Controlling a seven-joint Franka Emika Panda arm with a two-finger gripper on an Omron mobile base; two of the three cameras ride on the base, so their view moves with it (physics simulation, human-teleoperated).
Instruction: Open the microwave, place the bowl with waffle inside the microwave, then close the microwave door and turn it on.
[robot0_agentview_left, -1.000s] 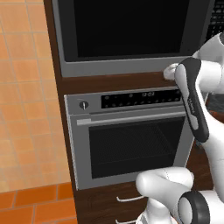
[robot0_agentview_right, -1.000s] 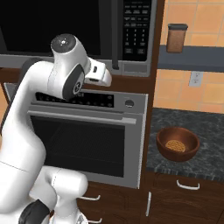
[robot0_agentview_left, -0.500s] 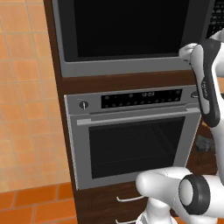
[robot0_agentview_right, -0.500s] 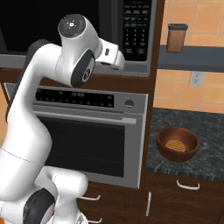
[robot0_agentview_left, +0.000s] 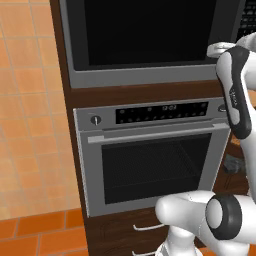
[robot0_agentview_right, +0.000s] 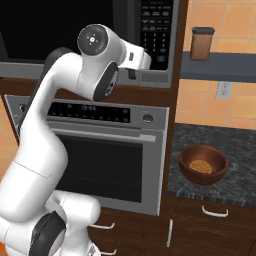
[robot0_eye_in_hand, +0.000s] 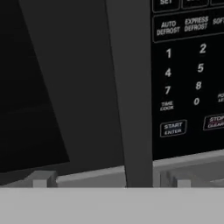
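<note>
Since a second ago my arm has risen from the oven's panel level to the microwave (robot0_agentview_right: 75, 30), whose door is closed. My gripper (robot0_eye_in_hand: 109, 183), jaws spread wide and empty, faces the door's dark handle strip (robot0_eye_in_hand: 131, 87) left of the keypad (robot0_eye_in_hand: 188, 70). I judge I should centre on that strip before closing. The bowl (robot0_agentview_right: 203, 164) with the waffle (robot0_agentview_right: 201, 166) waits on the counter, right of the microwave and below it.

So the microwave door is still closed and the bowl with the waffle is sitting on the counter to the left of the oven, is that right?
Not quite: the bowl with the waffle sits on the counter to the right of the oven, as the right base view shows. The microwave door is closed.
</note>
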